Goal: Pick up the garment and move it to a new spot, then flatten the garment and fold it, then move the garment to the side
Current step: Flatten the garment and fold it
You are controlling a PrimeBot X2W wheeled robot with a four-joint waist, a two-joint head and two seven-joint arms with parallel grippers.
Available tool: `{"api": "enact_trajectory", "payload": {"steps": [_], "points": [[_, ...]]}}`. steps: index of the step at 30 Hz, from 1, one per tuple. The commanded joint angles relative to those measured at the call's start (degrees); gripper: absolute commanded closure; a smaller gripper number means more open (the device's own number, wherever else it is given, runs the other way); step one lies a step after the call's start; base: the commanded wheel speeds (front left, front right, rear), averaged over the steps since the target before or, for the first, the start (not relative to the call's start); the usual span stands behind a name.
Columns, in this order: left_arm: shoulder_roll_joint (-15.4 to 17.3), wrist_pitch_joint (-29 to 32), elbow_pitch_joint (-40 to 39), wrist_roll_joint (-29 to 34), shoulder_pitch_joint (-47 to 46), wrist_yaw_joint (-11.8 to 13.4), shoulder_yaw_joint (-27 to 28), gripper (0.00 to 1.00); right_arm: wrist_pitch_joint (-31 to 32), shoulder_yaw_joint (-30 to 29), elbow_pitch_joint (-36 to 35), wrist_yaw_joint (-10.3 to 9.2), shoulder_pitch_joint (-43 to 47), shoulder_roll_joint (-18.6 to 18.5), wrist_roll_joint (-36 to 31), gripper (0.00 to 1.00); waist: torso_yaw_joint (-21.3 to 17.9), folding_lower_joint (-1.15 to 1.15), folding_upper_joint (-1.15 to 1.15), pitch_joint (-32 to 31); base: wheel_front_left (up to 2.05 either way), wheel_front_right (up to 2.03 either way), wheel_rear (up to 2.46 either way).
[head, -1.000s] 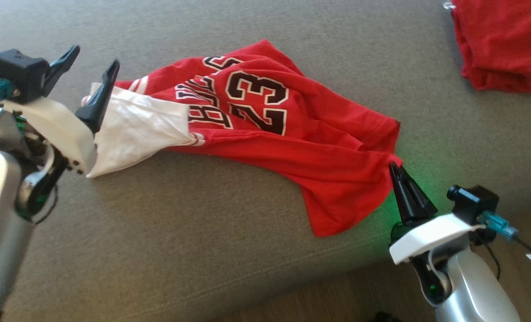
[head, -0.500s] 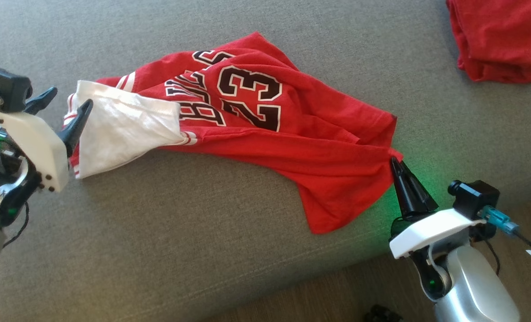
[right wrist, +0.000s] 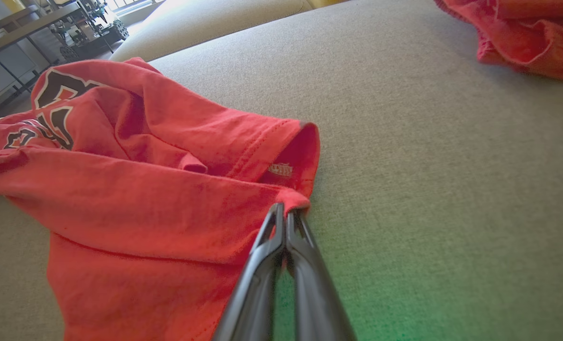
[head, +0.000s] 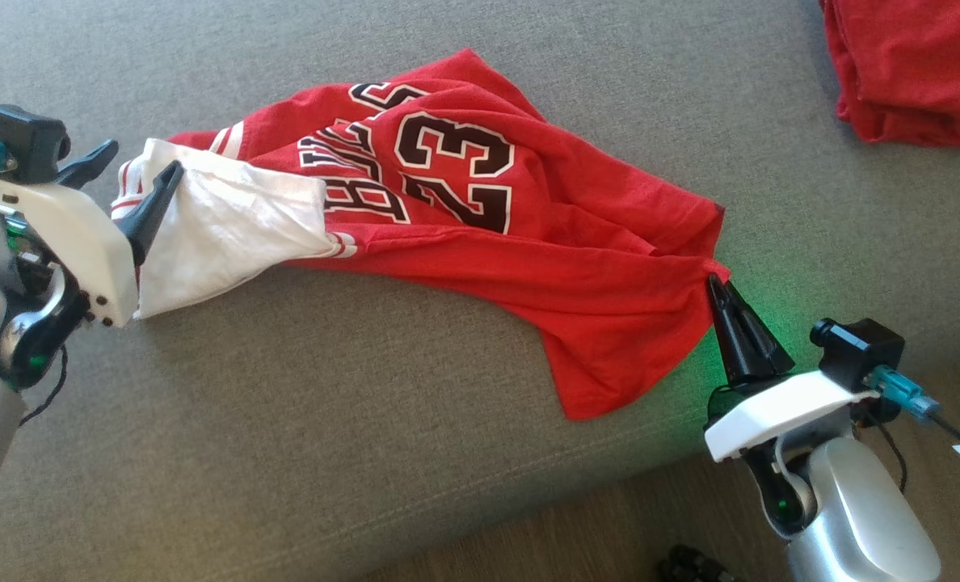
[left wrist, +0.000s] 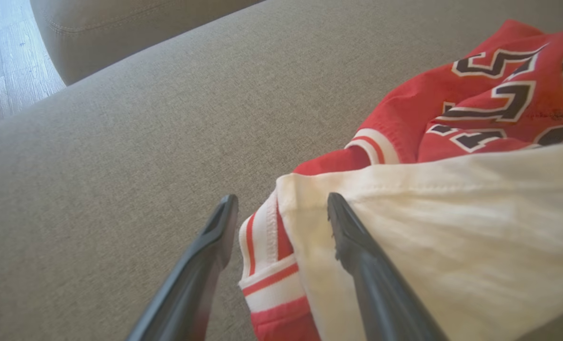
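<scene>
Nearest, at the bottom of the head view, a strip of wood floor [head: 609, 541] meets a wide grey couch [head: 351, 420]. At lower right the right claw [head: 716, 284] is pressed together, pinching a hem corner of a red jersey [head: 528, 267]. The right wrist view shows its two dark fingers [right wrist: 262, 265] closed on a small fold of red cloth. At left the left claw [head: 141, 159] is spread wide at the end of a white sleeve [head: 221, 234], gripping nothing. In the left wrist view one finger lies over the white cloth and the other over bare couch, just beside a striped cuff [left wrist: 267, 265]. Between the claws the jersey lies on the couch, drawn out lengthways but rumpled, the number 23 and lettering face up, with folds across its lower half. Farther back, at top right, a second red cloth [head: 916, 73] sits bunched, well apart. By the look of it the work is at the flattening stage: one corner is held and the sleeve end is not yet gripped, while smoothing, folding and moving aside all seem left to do
</scene>
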Motion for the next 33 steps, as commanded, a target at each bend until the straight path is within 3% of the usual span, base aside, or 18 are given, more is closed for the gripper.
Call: {"api": "enact_trajectory", "payload": {"steps": [1, 8, 9, 10, 11, 14, 17, 18, 19, 20, 26, 33], "points": [[2.30, -0.66, -0.72, -0.53, -3.19, 0.08, 2.02, 0.00, -0.53, 0.94, -1.76, -0.02, -0.70, -0.20, -0.46, 1.00, -0.07, 0.00, 0.00, -0.01, 0.00, 0.00, 0.00], [2.69, -1.53, 0.94, -2.19, -4.40, 0.08, -0.86, 0.00, -0.53, 0.89, -1.90, -0.02, -0.63, -0.20, -0.69, 1.00, -0.49, 0.00, 0.00, -0.10, 0.00, 0.00, 0.00], [2.77, -1.70, 0.99, -2.43, -4.59, 0.08, -1.34, 0.06, -0.53, 0.82, -1.93, -0.02, -0.62, -0.20, -0.73, 1.00, -0.53, 0.00, 0.00, -0.09, 0.00, 0.00, 0.00], [2.89, -1.86, 1.06, -2.63, -4.79, 0.08, -1.83, 0.23, -0.53, 0.79, -1.94, -0.02, -0.62, -0.20, -0.77, 1.00, -0.58, 0.00, 0.00, -0.06, 0.00, 0.00, 0.00], [3.02, -2.04, 1.18, -2.85, -5.01, 0.08, -2.25, 0.46, -0.53, 0.77, -1.95, -0.02, -0.63, -0.20, -0.80, 1.00, -0.63, 0.00, 0.00, -0.02, 0.00, 0.00, 0.00], [3.40, -2.32, 1.59, -3.54, -5.57, 0.08, -3.41, 0.58, -0.53, 0.84, -2.00, -0.02, -0.63, -0.20, -0.79, 1.00, -0.82, 0.00, 0.00, 0.10, 0.00, 0.00, 0.00], [3.71, -2.56, 2.18, -3.98, -6.05, 0.08, -4.56, 0.78, -0.53, 0.90, -2.01, -0.02, -0.55, -0.20, -0.74, 1.00, -0.95, 0.00, 0.00, 0.08, 0.00, 0.00, 0.00], [3.71, -2.56, 2.18, -3.98, -6.05, 0.08, -4.56, 0.78, -0.53, 0.90, -2.01, -0.02, -0.55, -0.20, -0.74, 1.00, -0.95, 0.00, 0.00, 0.08, 0.00, 0.00, 0.00], [3.76, -2.73, 2.40, -4.12, -6.18, 0.08, -4.87, 0.93, -0.53, 0.89, -1.98, -0.02, -0.50, -0.20, -0.75, 1.00, -0.97, 0.00, 0.00, 0.02, 0.00, 0.00, 0.00], [3.82, -2.87, 2.58, -4.20, -6.27, 0.08, -5.30, 1.00, -0.53, 0.90, -1.94, -0.02, -0.43, -0.20, -0.75, 1.00, -0.98, 0.00, 0.00, -0.09, 0.00, 0.00, 0.00], [4.23, -5.59, 2.45, -4.03, -6.66, 0.08, -7.78, 1.00, -0.53, 0.42, -1.77, -0.02, 0.23, -0.20, -1.12, 1.00, -0.56, 0.00, 0.00, -1.65, 0.00, 0.00, 0.00], [5.61, -13.08, -0.85, -3.99, -6.84, 0.08, -7.05, 1.00, -0.53, -1.75, -5.74, -0.02, -0.49, -0.20, -3.02, 1.00, 0.53, 0.00, 0.00, -5.16, 0.00, 0.00, 0.00]]}}
